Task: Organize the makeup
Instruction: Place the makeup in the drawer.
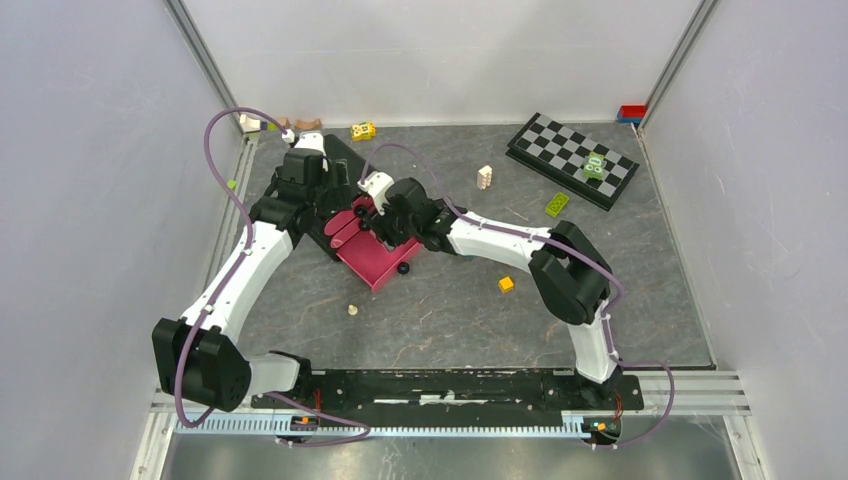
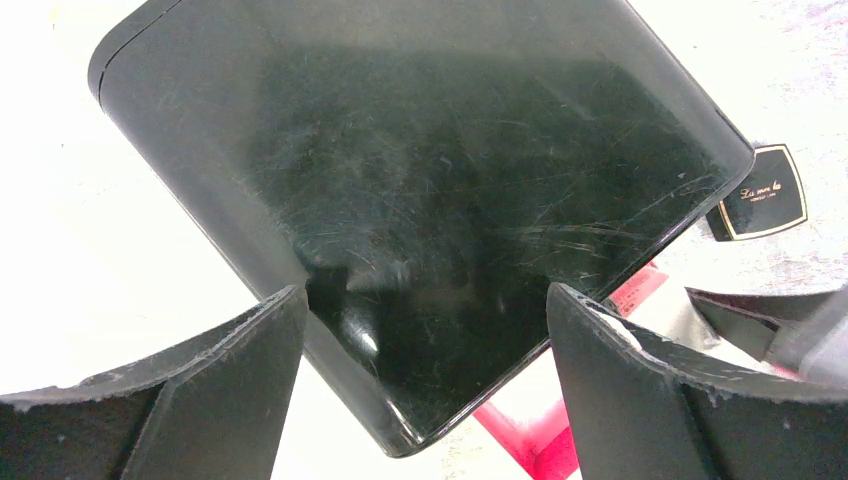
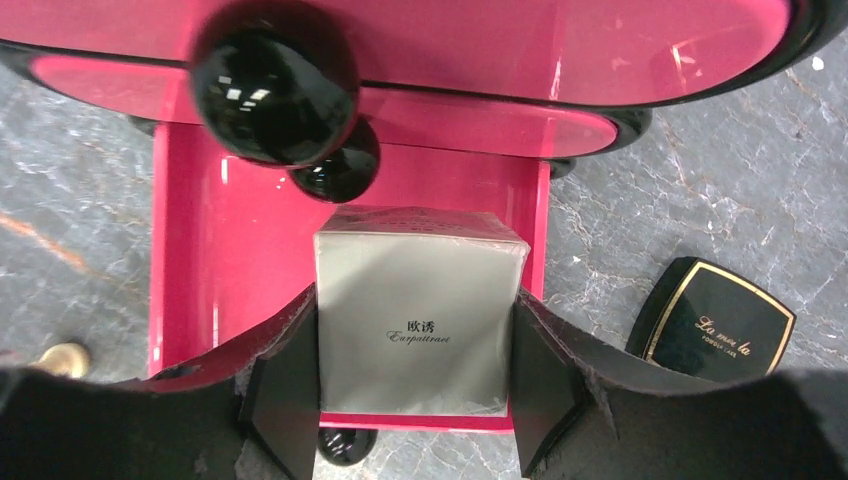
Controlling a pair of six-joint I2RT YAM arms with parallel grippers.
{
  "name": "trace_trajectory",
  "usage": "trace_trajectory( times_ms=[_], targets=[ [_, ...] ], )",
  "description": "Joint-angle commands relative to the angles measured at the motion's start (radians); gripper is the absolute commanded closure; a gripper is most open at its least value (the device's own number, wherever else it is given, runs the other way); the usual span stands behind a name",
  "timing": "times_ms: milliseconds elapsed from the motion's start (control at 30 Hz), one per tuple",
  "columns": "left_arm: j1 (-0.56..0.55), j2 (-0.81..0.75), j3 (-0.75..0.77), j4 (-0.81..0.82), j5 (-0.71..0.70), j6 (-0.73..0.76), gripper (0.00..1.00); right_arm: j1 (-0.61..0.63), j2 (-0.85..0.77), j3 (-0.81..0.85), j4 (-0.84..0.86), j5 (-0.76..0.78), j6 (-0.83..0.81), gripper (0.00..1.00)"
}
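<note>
Grey "Eurpaitraet" box [image 3: 415, 320]; black "La mer la" compact [image 3: 712, 325]

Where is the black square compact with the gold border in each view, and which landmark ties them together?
Top external: not made out, likely hidden under the right arm.
Left wrist: compact at the right edge, mid-height.
Right wrist: compact at the lower right, on the table beside the pink drawer.
Shared landmark: the pink drawer, left of centre from above, bottom centre in left wrist.
</note>
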Motion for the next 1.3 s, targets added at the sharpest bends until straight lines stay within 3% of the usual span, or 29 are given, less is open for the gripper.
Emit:
trace_trajectory(
  times_ms=[0, 200, 300, 400, 667, 767, 800, 900, 967, 1267],
  targets=[
    [-0.005, 0.042, -0.038, -0.132, 0.009, 0.001, 0.06, -0.002, 0.032, 0.048, 0.096, 0.07, -0.003, 0.6],
    [-0.005, 0.04, -0.039, -0.133, 0.005, 0.004, 0.06, -0.001, 0.102, 0.079, 0.144, 0.084, 0.023, 0.55],
    [-0.005, 0.031, -0.035, -0.135, 0.024, 0.001, 0.06, 0.0, 0.118, 0.075, 0.174, 0.072, 0.024, 0.27],
    [-0.005, 0.052, -0.033, -0.138, 0.006, 0.004, 0.06, -0.001, 0.1, 0.079, 0.167, 0.087, 0.021, 0.16],
    [-0.005, 0.042, -0.035, -0.135, 0.002, 0.004, 0.06, -0.001, -0.069, -0.089, 0.236, 0.112, 0.029, 0.1],
    [-0.005, 0.039, -0.036, -0.134, 0.009, 0.001, 0.06, -0.001, -0.143, -0.175, 0.257, 0.153, 0.039, 0.16],
    [-0.005, 0.04, -0.036, -0.134, 0.009, 0.001, 0.06, -0.001, -0.158, -0.2, 0.259, 0.168, 0.04, 0.21],
    [-0.005, 0.042, -0.035, -0.133, 0.017, 0.0, 0.07, -0.005, -0.184, -0.244, 0.251, 0.212, 0.051, 0.51],
    [-0.005, 0.041, -0.035, -0.132, 0.019, 0.0, 0.07, -0.013, -0.182, -0.254, 0.238, 0.209, 0.067, 0.6],
    [-0.005, 0.041, -0.036, -0.132, 0.022, 0.0, 0.08, -0.046, -0.094, -0.183, 0.199, 0.111, 0.109, 0.64]
  ],
)
